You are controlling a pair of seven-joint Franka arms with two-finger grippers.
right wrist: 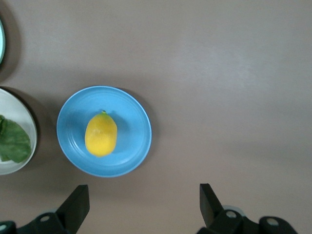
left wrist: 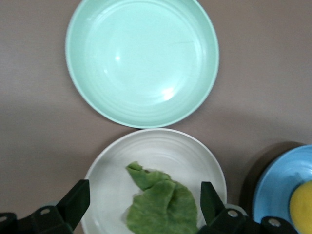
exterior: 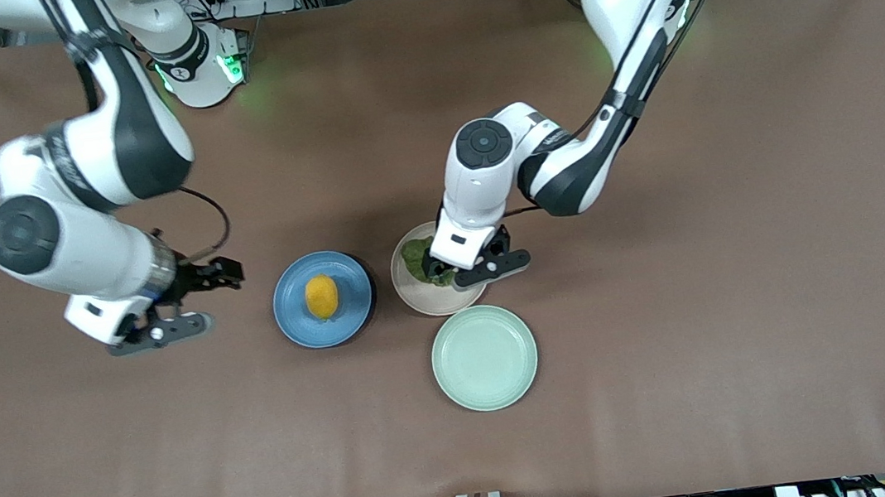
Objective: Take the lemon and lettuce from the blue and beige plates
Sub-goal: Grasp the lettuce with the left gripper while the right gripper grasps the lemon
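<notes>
The yellow lemon (exterior: 321, 296) lies on the blue plate (exterior: 292, 316). The green lettuce (exterior: 415, 256) lies on the beige plate (exterior: 423, 299) beside it. My left gripper (exterior: 455, 270) is open over the beige plate. In the left wrist view its fingers (left wrist: 78, 200) stand on either side of the lettuce (left wrist: 163, 202) on the beige plate (left wrist: 112, 165). My right gripper (exterior: 189, 292) is open and empty over bare table beside the blue plate, toward the right arm's end. The right wrist view shows the gripper (right wrist: 144, 204), the lemon (right wrist: 101, 135) and the blue plate (right wrist: 131, 126).
An empty mint-green plate (exterior: 484, 357) lies close to the beige plate, nearer to the front camera; it also shows in the left wrist view (left wrist: 141, 63). The brown table (exterior: 706, 293) stretches wide toward the left arm's end.
</notes>
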